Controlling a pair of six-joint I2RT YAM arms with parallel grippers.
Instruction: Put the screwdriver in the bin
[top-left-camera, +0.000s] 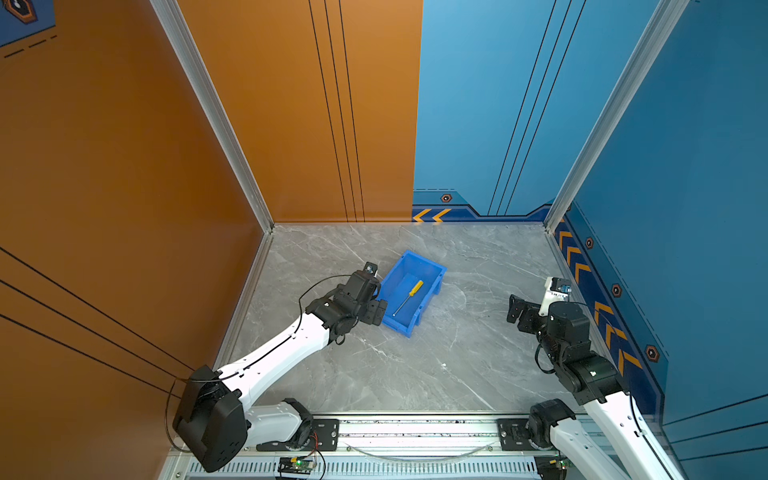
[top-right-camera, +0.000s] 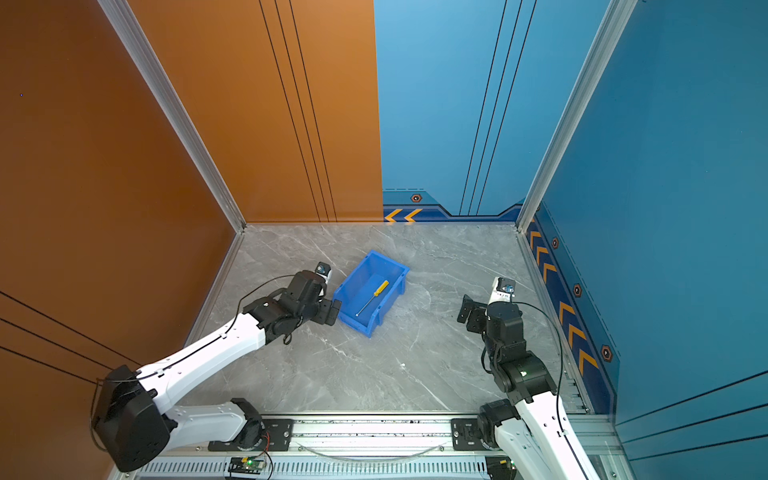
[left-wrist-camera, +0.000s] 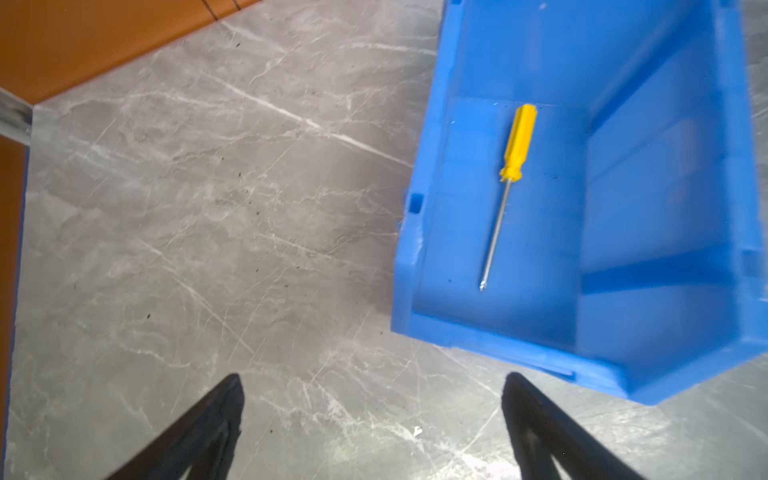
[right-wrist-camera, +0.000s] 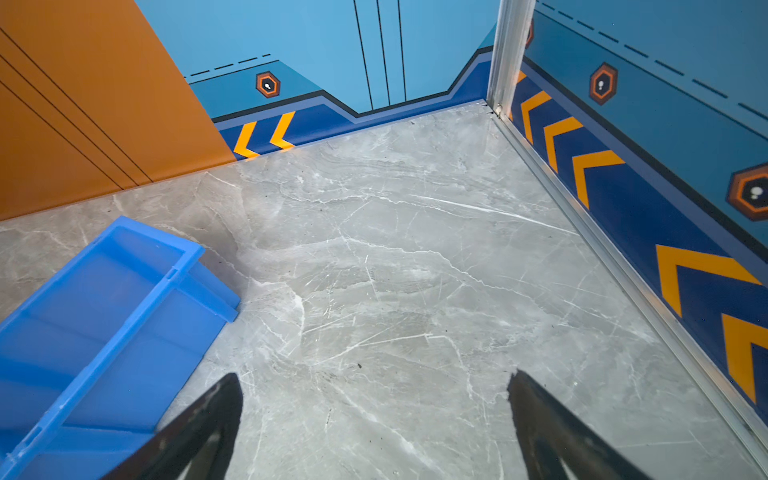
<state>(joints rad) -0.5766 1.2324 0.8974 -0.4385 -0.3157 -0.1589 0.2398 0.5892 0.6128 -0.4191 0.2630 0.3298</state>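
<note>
1 risk: left gripper (left-wrist-camera: 372, 376), spread wide, empty, could knock the bin (left-wrist-camera: 428, 257) retreating, spilling the screwdriver (left-wrist-camera: 511, 174); right gripper (right-wrist-camera: 375, 376) spread, empty

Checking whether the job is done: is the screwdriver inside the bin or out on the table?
Inside. The screwdriver lies flat on the floor of the bin, within its walls; the left gripper is open and empty.

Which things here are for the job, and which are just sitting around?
For the job: screwdriver, lying in the bin; left pincer, open beside the bin.
Just around: right pincer, open above the table; walls.
</note>
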